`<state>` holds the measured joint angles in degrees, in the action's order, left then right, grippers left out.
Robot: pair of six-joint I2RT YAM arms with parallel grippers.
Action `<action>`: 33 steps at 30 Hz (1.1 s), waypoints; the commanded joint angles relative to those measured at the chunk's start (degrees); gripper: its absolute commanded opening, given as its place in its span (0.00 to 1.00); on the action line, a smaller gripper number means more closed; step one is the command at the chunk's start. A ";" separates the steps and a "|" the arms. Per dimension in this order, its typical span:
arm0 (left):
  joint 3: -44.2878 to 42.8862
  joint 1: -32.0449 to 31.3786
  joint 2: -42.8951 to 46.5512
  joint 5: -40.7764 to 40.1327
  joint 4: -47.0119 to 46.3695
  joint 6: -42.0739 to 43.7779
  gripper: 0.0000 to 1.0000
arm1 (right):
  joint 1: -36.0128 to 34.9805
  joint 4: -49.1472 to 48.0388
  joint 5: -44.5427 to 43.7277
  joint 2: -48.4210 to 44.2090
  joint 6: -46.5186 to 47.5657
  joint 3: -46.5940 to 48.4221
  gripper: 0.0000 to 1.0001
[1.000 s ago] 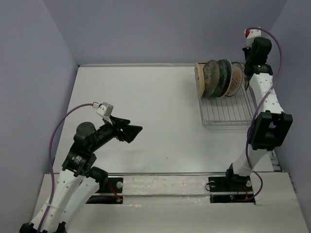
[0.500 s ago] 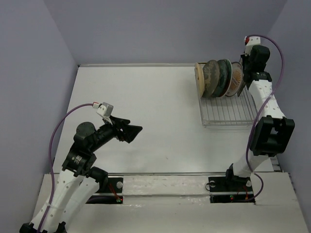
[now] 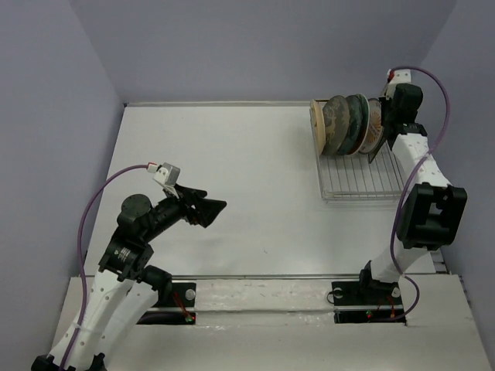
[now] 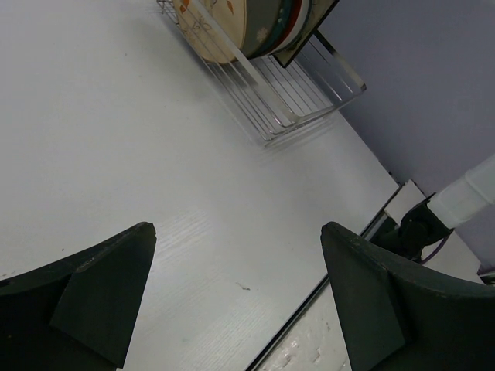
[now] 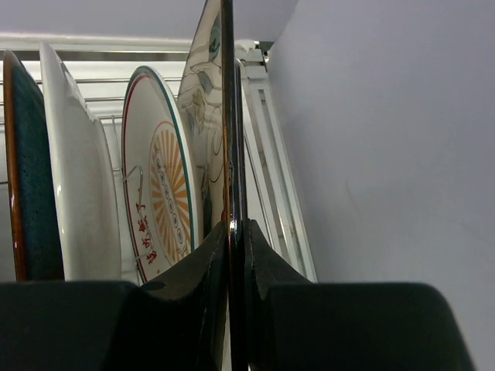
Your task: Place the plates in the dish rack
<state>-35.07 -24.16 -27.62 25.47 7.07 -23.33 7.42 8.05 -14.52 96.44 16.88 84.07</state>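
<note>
The silver wire dish rack [image 3: 363, 182] stands at the back right, also in the left wrist view [image 4: 294, 97]. Several plates [image 3: 346, 124] stand upright in it: a cream one at the left [image 4: 209, 23], a dark teal-blue one [image 5: 27, 170], a white plate back [image 5: 77, 178] and the orange-sunburst plate [image 5: 158, 201]. My right gripper [image 3: 389, 116] [image 5: 234, 224] is shut on the rim of the square cream plate [image 5: 203, 93], held on edge just right of the sunburst plate, over the rack's right end. My left gripper [image 3: 216, 207] [image 4: 238, 232] is open and empty above the table at the left.
The side wall [image 5: 387, 154] is close to the right of the held plate. The front half of the rack [image 3: 360, 189] holds no plates. The table's front rail [image 3: 271, 276] runs before the arm bases.
My right gripper has moved left and down toward the rack with the square plate, bringing it beside the sunburst plate. The left arm has not moved.
</note>
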 commanded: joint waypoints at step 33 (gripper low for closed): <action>-3.77 1.31 3.18 -10.53 -1.01 -0.66 0.99 | 1.90 -12.78 35.76 -43.86 -53.07 -22.44 1.00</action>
<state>-35.20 -23.14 -25.52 17.93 7.57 -23.79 9.30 3.68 -0.38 58.85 -23.59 69.21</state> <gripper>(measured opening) 0.990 0.995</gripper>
